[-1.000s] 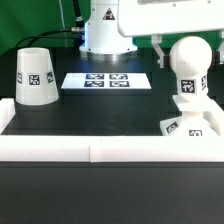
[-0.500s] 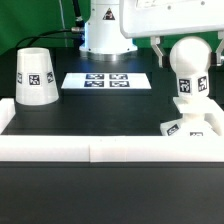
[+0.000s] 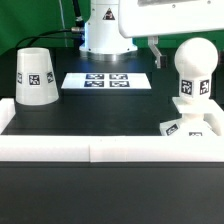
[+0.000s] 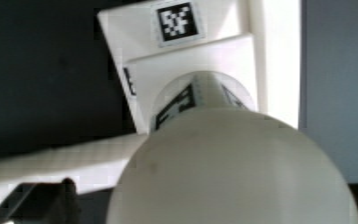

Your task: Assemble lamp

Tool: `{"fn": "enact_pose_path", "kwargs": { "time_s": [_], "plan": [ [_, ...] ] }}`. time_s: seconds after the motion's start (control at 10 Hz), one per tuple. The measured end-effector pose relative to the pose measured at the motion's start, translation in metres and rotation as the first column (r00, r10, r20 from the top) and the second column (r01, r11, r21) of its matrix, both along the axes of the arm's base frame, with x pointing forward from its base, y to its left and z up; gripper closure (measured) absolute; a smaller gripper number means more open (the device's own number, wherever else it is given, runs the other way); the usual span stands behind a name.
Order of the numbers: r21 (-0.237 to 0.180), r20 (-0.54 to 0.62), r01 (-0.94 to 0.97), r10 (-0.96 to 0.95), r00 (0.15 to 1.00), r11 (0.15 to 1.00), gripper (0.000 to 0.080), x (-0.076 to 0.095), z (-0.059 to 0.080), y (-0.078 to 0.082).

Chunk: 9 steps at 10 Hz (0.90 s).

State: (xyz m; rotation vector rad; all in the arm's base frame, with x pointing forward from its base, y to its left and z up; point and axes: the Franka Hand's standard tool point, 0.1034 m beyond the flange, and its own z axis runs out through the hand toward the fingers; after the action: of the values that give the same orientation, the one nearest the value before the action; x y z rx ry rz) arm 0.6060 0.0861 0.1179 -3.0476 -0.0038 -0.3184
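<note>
The round-headed bulb (image 3: 194, 68) stands upright on the flat square base (image 3: 196, 126) at the exterior view's right. My gripper (image 3: 188, 56) is open with its fingers on either side of the bulb's head, apart from it; the left finger (image 3: 154, 50) shows clearly. In the wrist view the bulb's head (image 4: 220, 165) fills the foreground, the base (image 4: 194, 45) with its marker lies beyond, and one dark fingertip (image 4: 51, 203) sits clear of the bulb. The cone shade (image 3: 33, 76) stands at the exterior view's left.
The marker board (image 3: 105, 81) lies at the back middle, in front of the arm's pedestal (image 3: 103, 35). A white border rail (image 3: 100, 149) runs along the front and turns back along the left and right sides.
The finger left of the bulb has drawn slightly away from the head, and the finger on its far side has slipped almost out of view. The bulb stays upright on the base.
</note>
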Motion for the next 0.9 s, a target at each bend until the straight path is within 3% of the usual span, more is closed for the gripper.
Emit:
{"fn": "enact_pose_path", "kwargs": {
  "time_s": [0.4, 0.7, 0.9],
  "plan": [
    [-0.077, 0.003, -0.307, 0.309, 0.951, 0.948, 0.0101, 0.001, 0.0, 0.009],
    [-0.127, -0.012, -0.506, 0.509, 0.861, 0.853, 0.0101, 0.0, 0.0, 0.015],
    [-0.165, -0.04, -0.651, 0.654, 0.755, 0.741, 0.0101, -0.001, 0.0, 0.016]
  ]
}}
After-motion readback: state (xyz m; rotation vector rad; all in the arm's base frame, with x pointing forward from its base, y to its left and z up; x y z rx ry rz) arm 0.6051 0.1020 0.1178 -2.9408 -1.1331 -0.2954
